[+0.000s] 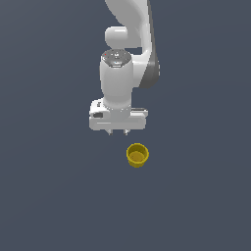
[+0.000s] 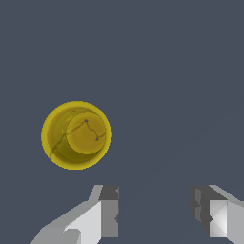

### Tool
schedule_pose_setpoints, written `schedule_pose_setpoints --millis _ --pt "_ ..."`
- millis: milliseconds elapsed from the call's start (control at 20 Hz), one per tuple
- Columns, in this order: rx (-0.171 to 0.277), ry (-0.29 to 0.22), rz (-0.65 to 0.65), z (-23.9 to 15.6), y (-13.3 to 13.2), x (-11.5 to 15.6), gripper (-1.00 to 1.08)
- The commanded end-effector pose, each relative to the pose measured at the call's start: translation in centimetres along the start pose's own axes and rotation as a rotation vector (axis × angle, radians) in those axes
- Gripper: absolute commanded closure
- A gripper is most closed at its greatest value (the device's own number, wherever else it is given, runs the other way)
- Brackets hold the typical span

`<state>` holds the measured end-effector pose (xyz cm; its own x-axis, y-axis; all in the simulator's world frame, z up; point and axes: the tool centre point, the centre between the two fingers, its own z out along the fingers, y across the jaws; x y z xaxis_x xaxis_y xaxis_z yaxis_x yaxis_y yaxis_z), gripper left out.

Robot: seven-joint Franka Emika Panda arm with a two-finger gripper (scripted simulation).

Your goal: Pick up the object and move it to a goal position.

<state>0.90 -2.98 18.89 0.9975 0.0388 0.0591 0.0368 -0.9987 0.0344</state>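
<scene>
In the exterior view the cup (image 1: 138,155) stands upright on the tabletop (image 1: 44,196), below and just off to one side of the jaws (image 1: 118,132); the wrist view shows the cup (image 2: 76,135) outside the gap of the empty, parted jaws (image 2: 155,209), not between them.

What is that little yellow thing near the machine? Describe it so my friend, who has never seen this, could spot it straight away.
Start at the big white robot arm hanging over the plain dark grey floor. Just below its tool, slightly toward the exterior view's right, sits a small round cup, standing upright with its mouth open upward. It is the only loose item and the only yellow one, with a darker ochre inside.
</scene>
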Motion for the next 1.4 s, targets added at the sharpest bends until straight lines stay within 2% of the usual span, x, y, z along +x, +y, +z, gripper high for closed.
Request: schedule_pose_setpoints --millis 0,250,650,1000,1350 --pt "-0.003 0.054 -0.029 -2.2 -0.2 1.0 -0.20" --pt "-0.009 0.202 -0.107 -8.5 -0.8 3.1 -0.20" --pt "-0.010 0.500 -0.244 -21.4 -1.6 5.3 -0.20" --pt "0.002 0.755 -0.330 -32.0 -0.9 5.2 -0.20" --pt "0.024 0.986 -0.371 -40.1 1.6 3.8 -0.20"
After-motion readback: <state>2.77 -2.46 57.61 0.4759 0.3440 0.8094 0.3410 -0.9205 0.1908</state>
